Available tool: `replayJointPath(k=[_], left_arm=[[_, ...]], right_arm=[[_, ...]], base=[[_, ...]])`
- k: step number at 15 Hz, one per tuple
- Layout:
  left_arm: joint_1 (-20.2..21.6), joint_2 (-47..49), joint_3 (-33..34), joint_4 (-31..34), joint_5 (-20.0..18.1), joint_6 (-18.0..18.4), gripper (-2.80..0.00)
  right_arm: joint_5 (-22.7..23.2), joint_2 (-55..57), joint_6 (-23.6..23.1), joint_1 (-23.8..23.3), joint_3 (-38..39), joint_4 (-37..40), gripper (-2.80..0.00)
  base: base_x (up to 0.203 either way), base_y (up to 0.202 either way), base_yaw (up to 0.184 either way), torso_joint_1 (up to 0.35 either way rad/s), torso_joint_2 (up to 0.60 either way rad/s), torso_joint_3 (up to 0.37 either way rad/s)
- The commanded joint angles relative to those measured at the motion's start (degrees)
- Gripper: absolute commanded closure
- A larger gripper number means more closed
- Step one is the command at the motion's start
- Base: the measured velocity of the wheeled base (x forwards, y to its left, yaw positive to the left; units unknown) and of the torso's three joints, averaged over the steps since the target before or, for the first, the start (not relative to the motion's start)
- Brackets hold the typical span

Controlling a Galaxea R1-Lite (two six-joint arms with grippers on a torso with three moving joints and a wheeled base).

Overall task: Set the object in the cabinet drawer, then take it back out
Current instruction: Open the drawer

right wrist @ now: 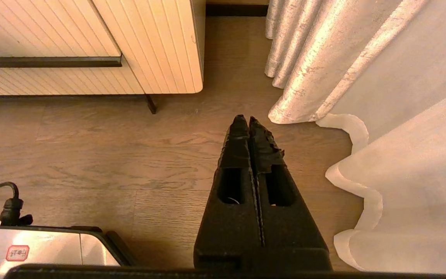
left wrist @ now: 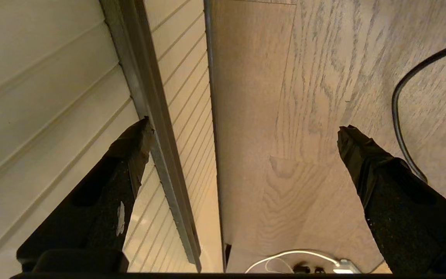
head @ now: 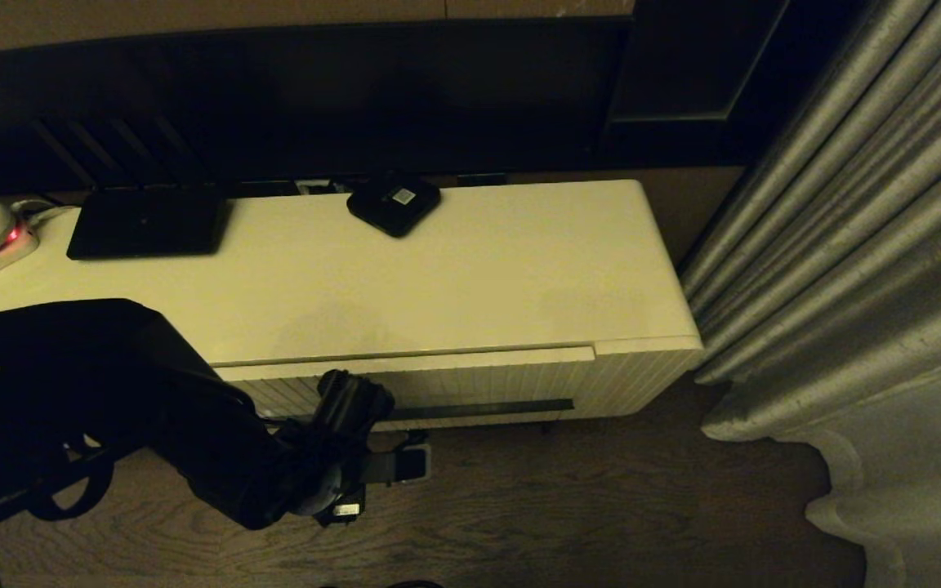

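Left pincer spread wide, one fingertip at the closed cabinet drawer's bar handle; open floor beneath. Right pincer closed.

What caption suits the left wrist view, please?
Open left gripper straddling the drawer's bar handle, one finger behind it.

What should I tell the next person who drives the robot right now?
Left gripper: open, down in front of the cabinet drawer, one finger right by the bar handle, not clamped on it.
Right gripper: shut, empty, parked low over the floor near the curtain.
Drawer: looks closed.
Umbrella: not in any view; on the cabinet top only a small black box, a flat black device and a round white device show.
Done: the reach to the handle.
Left: open the drawer, find the umbrella, put it in, take it out.
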Motion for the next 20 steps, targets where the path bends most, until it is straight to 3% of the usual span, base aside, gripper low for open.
replayJointPath(k=[1, 20], left_arm=[[0.19, 0.31, -0.60, -0.19, 0.13, 0.36, -2.80], [0.35, 3.22, -2.08, 0.54, -0.23, 0.47, -2.80]], right_arm=[[0.02, -0.02, 0.02, 0.02, 0.08, -0.02, 0.00], [0.02, -0.02, 0.02, 0.02, 0.09, -0.02, 0.00]], base=[[0.000, 0.000, 0.000, 0.000, 0.00, 0.000], [0.000, 0.000, 0.000, 0.000, 0.00, 0.000]])
